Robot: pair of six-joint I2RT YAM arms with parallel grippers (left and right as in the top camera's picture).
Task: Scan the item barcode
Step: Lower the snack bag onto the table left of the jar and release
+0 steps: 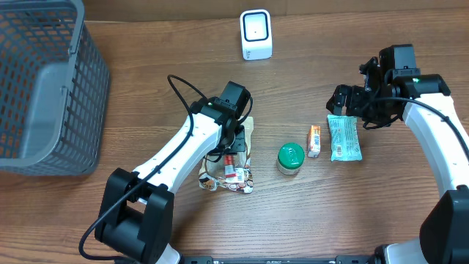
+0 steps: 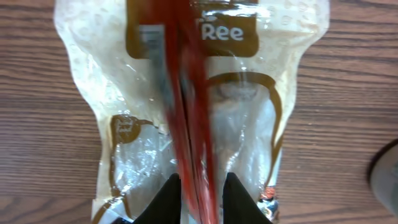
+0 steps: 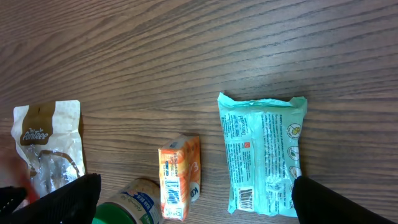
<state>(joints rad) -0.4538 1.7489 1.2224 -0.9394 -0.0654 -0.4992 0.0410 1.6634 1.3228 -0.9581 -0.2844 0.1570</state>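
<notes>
Red packet [image 2: 186,93] between left tool [image 2: 200,186] jaws

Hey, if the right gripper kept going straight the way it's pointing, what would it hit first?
Probably the orange box or the teal packet: the open right gripper points down at the table with both lying between its fingers. Depth is unclear, so it might land on bare wood between them.
</notes>
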